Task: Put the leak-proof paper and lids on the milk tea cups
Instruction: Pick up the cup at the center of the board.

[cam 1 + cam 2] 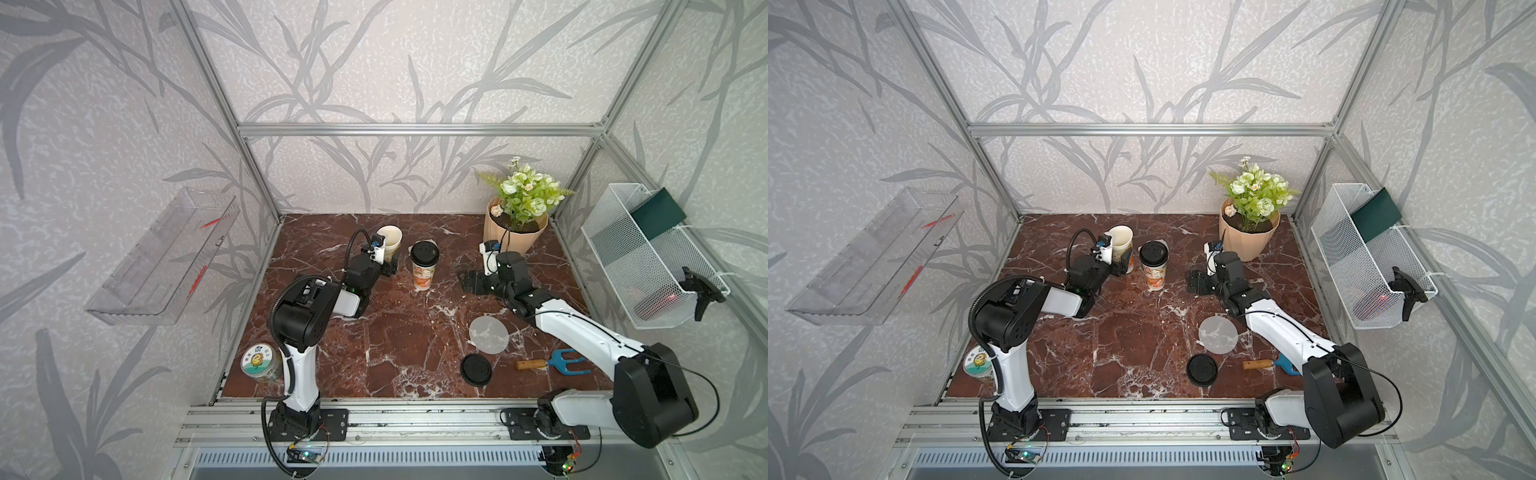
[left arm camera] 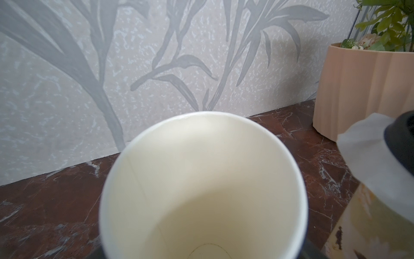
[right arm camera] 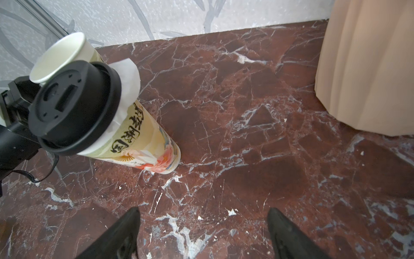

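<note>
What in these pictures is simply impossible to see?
The left gripper: the open cup fills the left wrist view, so its grip is unclear.
The paper on the lidded cup: the black lid covers all but its edge, right wrist view.
The fork: prongs behind the right arm in a top view.

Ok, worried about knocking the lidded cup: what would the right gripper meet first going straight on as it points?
Likely the marble tabletop: the right gripper aims between the lidded milk tea cup and the plant pot, at neither, though depth is unclear.
</note>
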Motion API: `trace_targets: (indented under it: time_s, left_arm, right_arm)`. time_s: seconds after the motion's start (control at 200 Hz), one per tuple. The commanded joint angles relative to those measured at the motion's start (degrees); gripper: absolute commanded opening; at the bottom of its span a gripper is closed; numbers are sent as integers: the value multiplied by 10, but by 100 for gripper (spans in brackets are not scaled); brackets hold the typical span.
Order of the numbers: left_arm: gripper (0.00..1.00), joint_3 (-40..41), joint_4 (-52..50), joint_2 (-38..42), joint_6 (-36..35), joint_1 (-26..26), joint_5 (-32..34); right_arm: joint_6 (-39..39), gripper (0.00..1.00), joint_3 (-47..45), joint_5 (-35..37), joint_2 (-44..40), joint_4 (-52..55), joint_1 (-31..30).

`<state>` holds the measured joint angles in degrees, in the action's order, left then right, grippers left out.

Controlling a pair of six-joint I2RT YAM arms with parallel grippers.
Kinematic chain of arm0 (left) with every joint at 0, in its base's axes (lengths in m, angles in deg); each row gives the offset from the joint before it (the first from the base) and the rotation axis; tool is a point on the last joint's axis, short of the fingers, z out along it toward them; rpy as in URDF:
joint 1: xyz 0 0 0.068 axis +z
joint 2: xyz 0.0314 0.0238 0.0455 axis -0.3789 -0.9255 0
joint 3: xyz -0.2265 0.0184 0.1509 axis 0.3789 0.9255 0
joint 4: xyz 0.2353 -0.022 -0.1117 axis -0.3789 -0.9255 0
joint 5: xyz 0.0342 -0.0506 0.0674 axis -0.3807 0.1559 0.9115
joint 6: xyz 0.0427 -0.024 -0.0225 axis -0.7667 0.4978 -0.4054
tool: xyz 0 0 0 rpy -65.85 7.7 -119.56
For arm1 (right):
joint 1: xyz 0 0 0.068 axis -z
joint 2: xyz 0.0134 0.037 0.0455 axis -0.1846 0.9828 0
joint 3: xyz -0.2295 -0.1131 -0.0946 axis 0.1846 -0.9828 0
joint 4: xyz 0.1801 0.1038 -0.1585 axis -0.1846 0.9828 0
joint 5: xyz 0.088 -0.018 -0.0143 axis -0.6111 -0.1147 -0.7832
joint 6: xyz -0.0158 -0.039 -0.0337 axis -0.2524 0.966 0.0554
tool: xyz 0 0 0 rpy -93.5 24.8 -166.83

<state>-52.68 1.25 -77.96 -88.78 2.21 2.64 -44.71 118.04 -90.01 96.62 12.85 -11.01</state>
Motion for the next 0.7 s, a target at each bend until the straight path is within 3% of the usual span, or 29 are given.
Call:
trace_targets:
  time_s: [0.0,0.19,0.305,0.48,0.57,0.695]
  left_arm:
    - [73,-1,40,1,-2,6,-21]
    - [70,20,80,7,5,8,-23]
    - [69,60,87,46,1,8,-35]
    - [67,159,45,179,6,6,-85]
    - [65,197,-7,255,6,3,-159]
    - [63,240,-119,375,-6,-36,-162]
  right_arm:
    - [-6,92,-15,-6,-24,-3,4]
    - [-14,100,-29,-2,-37,27,5]
    - [-40,99,-24,26,-46,123,6]
    - [-147,99,-44,117,-62,269,5]
    - [-165,99,-50,150,-48,325,3]
    - [-172,99,-46,156,-7,371,3]
